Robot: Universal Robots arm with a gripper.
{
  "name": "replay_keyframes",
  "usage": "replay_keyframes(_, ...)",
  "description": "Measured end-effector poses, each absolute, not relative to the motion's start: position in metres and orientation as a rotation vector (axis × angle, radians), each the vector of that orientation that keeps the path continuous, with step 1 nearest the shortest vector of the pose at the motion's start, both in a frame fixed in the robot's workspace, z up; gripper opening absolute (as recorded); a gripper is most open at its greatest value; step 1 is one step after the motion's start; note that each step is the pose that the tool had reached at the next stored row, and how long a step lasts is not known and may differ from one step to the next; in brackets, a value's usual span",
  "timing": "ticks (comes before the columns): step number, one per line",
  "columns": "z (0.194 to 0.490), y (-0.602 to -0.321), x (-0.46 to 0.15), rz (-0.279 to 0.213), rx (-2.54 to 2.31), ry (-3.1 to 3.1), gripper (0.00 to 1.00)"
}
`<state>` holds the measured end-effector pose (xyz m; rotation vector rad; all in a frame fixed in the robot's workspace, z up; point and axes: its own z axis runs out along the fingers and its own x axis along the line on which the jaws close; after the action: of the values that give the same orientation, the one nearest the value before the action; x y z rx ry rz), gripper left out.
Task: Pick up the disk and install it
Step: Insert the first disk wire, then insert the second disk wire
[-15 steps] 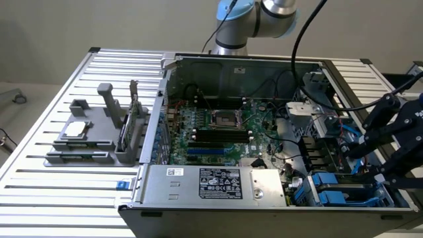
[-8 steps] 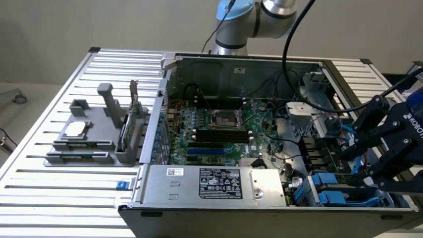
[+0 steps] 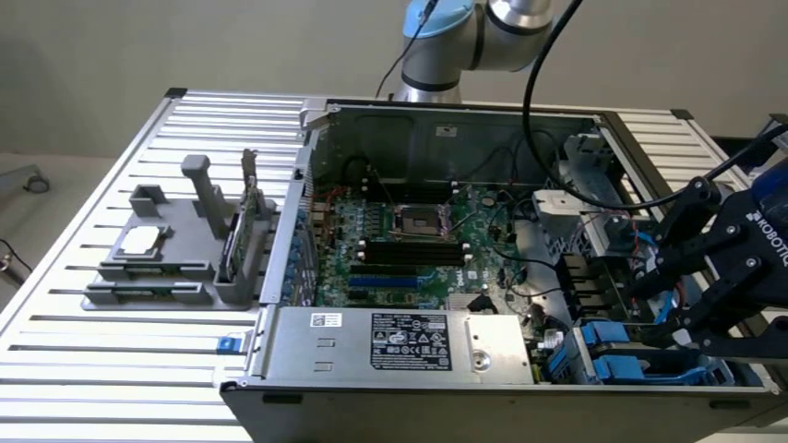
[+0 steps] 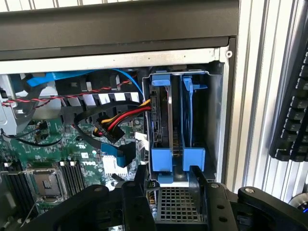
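The disk stands on edge in a slot of the drive bay, dark, framed by its blue carrier, with a yellow, red and black cable bundle reaching its end. In the exterior view its blue carrier shows at the case's front corner, on the exterior view's right. My gripper hangs just above the bay and is open. Its black fingers straddle the carrier's blue tabs without touching them. In the exterior view the gripper sits over that same corner.
A second blue carrier fills the neighbouring slot. The open computer case holds the motherboard and a power supply. A grey fixture with a small chip stands on the slatted table. A keyboard lies beside the case.
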<state>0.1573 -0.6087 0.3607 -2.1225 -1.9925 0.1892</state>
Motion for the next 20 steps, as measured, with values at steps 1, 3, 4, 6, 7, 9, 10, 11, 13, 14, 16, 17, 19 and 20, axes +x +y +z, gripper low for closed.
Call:
replay_keyframes(1,0.361,-0.609,0.157,0.189,-2.122,-1.993,0.48)
replay_keyframes(3,0.361,-0.609,0.157,0.189,-2.122,-1.993,0.48)
replay_keyframes(4,0.361,-0.609,0.157,0.189,-2.122,-1.992,0.48)
replay_keyframes(6,0.361,-0.609,0.157,0.189,-2.122,-1.992,0.48)
replay_keyframes(7,0.361,-0.609,0.157,0.189,-2.122,-1.992,0.48)
replay_keyframes(9,0.361,-0.609,0.157,0.189,-2.122,-1.992,0.48)
replay_keyframes(10,0.361,-0.609,0.156,0.188,-2.123,-1.993,0.48)
replay_keyframes(11,0.361,-0.609,0.152,0.182,-2.126,-1.996,0.48)
replay_keyframes(13,0.361,-0.608,0.145,0.171,-2.131,-2.002,0.48)
replay_keyframes(14,0.361,-0.608,0.143,0.171,-2.132,-2.002,0.48)
replay_keyframes(16,0.361,-0.605,0.140,0.171,-2.132,-2.003,0.48)
replay_keyframes(17,0.363,-0.604,0.139,0.172,-2.132,-2.003,0.48)
replay_keyframes(19,0.368,-0.601,0.137,0.177,-2.136,-2.005,0.48)
replay_keyframes(20,0.372,-0.599,0.137,0.180,-2.138,-2.006,0.48)
